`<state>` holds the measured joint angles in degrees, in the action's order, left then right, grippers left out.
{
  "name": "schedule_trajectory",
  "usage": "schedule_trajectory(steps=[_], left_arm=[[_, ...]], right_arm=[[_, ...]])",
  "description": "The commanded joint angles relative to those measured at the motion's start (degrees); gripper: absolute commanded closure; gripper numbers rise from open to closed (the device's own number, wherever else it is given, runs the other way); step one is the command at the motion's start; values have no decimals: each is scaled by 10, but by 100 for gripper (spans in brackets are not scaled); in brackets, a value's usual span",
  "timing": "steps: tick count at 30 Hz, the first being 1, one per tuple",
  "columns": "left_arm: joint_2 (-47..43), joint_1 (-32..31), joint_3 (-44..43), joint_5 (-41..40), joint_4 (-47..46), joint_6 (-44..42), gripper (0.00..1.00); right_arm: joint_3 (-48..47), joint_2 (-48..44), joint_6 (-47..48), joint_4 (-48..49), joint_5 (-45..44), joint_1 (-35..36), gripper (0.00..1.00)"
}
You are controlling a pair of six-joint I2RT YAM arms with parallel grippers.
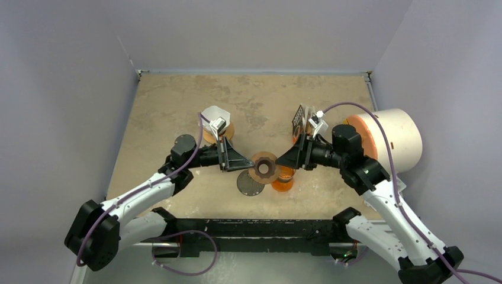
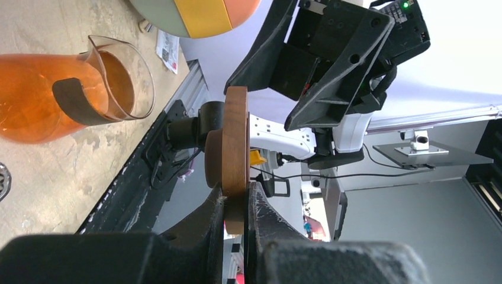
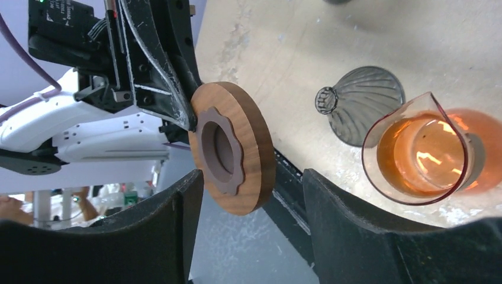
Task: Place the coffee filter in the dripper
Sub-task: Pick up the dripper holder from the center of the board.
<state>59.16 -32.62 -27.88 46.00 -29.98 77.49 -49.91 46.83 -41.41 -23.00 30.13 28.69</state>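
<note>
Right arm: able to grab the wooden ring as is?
Probably yes: the right gripper is open facing the wooden ring, whose near edge is bare; the left gripper pinches only the far edge.

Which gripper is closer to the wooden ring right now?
Left. The left gripper is clamped on the edge of the wooden ring. The right gripper is open and faces the ring from the other side, with no contact visible.

Round wooden ring (image 1: 263,167) at centre (above the table (image 1: 177,106)); grey ribbed dripper (image 1: 250,183) lies near-left of it, orange glass carafe (image 1: 283,178) near-right.
</note>
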Motion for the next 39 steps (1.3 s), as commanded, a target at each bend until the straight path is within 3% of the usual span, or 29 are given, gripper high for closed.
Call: schedule_trajectory(steps=[1, 9, 15, 22, 25, 30, 39], left_arm=[[27, -21, -28, -21, -96, 14, 100], [61, -45, -41, -34, -128, 20, 100], [70, -55, -46, -38, -155, 36, 100], [72, -65, -44, -44, -167, 41, 100], [75, -70, -43, -45, -170, 41, 100], [77, -72, -37, -50, -171, 42, 100], [75, -75, -36, -51, -166, 43, 100]], right_arm=[[36, -30, -71, 67, 66, -18, 36], [94, -88, -131, 107, 66, -40, 51], [141, -119, -177, 156, 74, -43, 53], [168, -148, -222, 225, 82, -44, 62], [178, -157, -239, 247, 78, -44, 72], [210, -179, -285, 295, 61, -44, 98], [237, -217, -316, 322, 32, -44, 100]])
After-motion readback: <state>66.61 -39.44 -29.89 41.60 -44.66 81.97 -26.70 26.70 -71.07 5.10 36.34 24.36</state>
